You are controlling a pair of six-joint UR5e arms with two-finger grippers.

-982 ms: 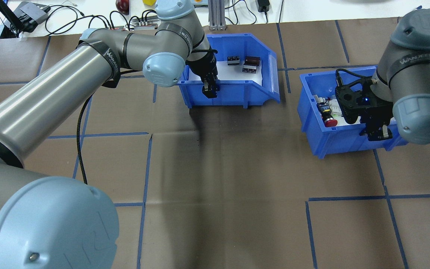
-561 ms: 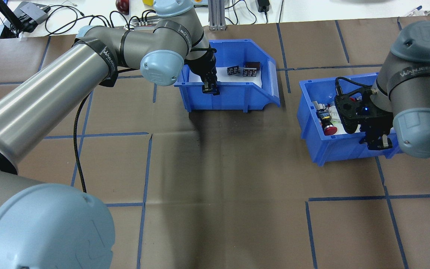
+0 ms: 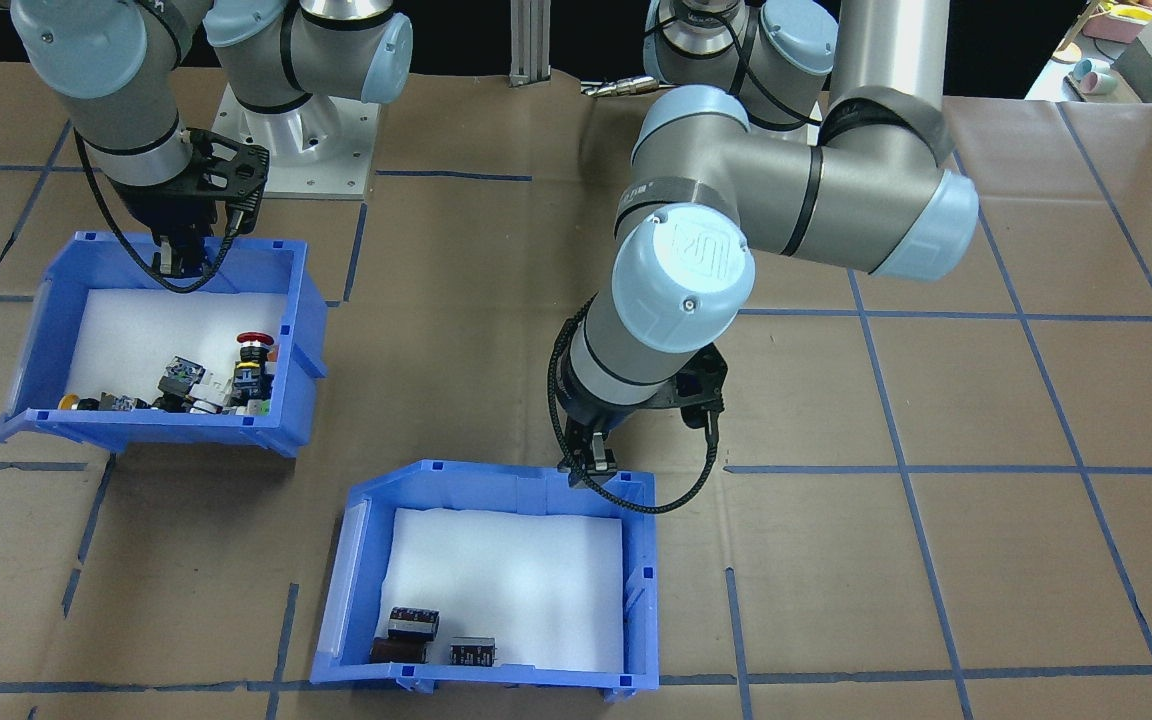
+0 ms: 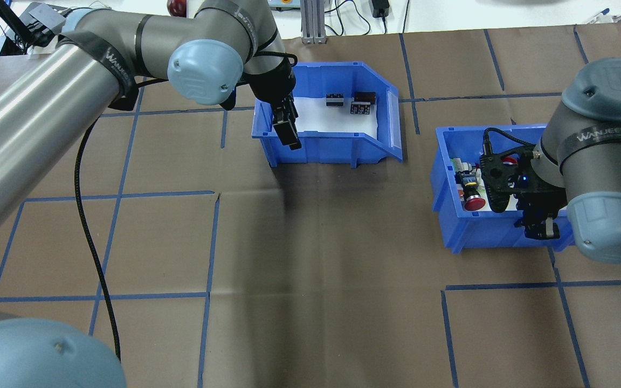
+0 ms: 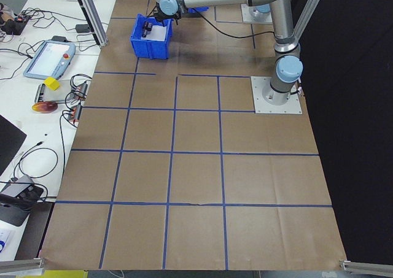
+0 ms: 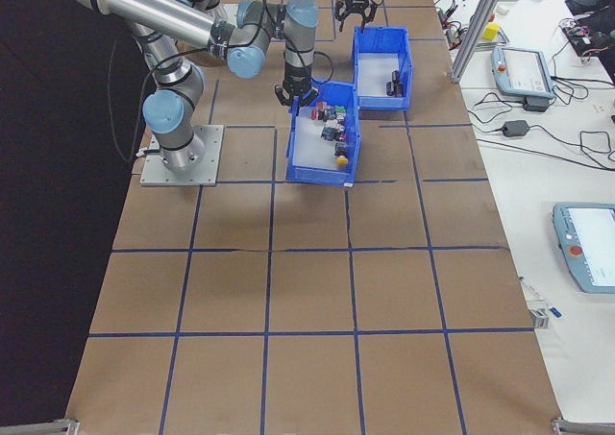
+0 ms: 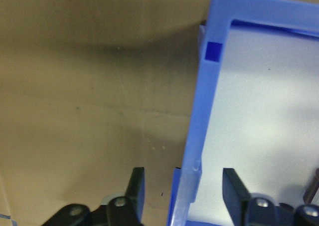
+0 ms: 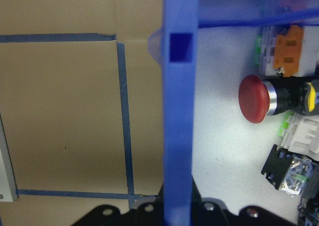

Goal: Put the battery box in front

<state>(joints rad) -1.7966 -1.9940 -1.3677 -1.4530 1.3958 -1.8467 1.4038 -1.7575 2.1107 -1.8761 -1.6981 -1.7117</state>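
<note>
The battery box (image 4: pixel 316 148) is a blue bin with a white liner and three small dark blocks (image 3: pixel 411 622) at its open end. It rests on the brown paper, far side of the table from the robot. My left gripper (image 4: pixel 286 128) is open. Its fingers (image 7: pixel 135 186) straddle the box's near wall (image 7: pixel 194 136) close to a corner, with a gap on each side. My right gripper (image 4: pixel 539 229) is shut on the near wall (image 8: pixel 177 111) of a second blue bin (image 3: pixel 266 425), which holds coloured push-buttons.
A white bench with cables, a red ball and teach pendants (image 6: pixel 524 70) runs along the far edge. An aluminium post (image 4: pixel 310 21) stands just behind the battery box. Blue tape lines (image 4: pixel 213 242) grid the brown paper between the bins and the robot.
The battery box went from tilted and raised to flat on the paper. My left gripper opened and slid along its wall toward the corner. My right gripper drew the button bin nearer the robot.
</note>
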